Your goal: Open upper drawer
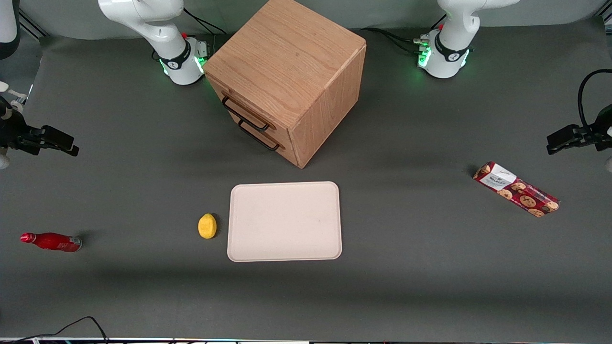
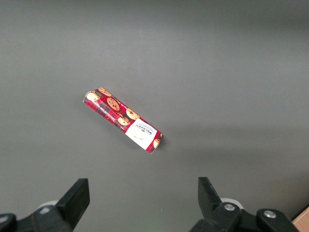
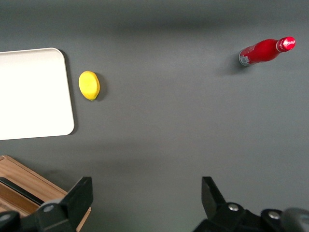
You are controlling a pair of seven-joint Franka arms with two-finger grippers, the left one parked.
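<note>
The oak cabinet (image 1: 291, 62) stands on the table, farther from the front camera than the tray. Its upper drawer (image 1: 241, 106) is shut, its thin black bar handle (image 1: 245, 114) lying just above the lower drawer's matching handle (image 1: 259, 137). My right gripper (image 1: 74, 147) hovers over the table toward the working arm's end, well apart from the cabinet. It is open with nothing between its fingers (image 3: 83, 191). In the right wrist view a corner of the cabinet (image 3: 29, 176) shows beside one finger, and the gripper (image 3: 146, 191) looks down on bare mat.
A pale rectangular tray (image 1: 284, 221) lies nearer the camera than the cabinet, with a yellow lemon (image 1: 207, 225) beside it. A red bottle (image 1: 51, 241) lies toward the working arm's end. A red cookie box (image 1: 516, 189) lies toward the parked arm's end.
</note>
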